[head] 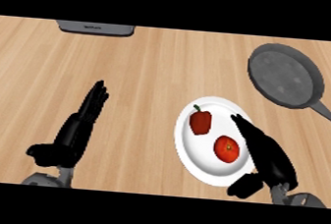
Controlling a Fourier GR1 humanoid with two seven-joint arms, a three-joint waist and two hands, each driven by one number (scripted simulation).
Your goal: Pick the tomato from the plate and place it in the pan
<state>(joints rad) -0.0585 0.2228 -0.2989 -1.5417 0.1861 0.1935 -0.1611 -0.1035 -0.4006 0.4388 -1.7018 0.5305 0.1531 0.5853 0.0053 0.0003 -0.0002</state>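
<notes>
Where the right hand [270,156] reaches over the white plate [193,160], it covers the plate's right rim, so that edge cannot be seen; its fingers are straight and stretched out, closed on nothing, with the fingertips above the plate's upper right part and the thumb showing below the plate's lower right edge. One tomato [226,149] lies on the plate, in its lower right part, just beside the right hand's fingers; whether they touch it is hard to tell from this angle, though they seem only close. One red pepper [200,121] with a dark stem lies on the plate too, up and to the left of the tomato and apart from it. One grey pan [285,76] sits on the wooden counter [150,73] above and to the right of the plate, well apart from it, with nothing inside; its handle runs down to the right and is cut off at the view's right edge. Far above and to the left of the plate, one grey object [96,28] is cut off by the view's upper edge, so only its lower strip shows and what it is cannot be made out. Well to the left of the plate the left hand [76,131] rests over the counter, fingers straight and together, pointing up, holding nothing. Both forearms are cut off at the view's lower edge.
</notes>
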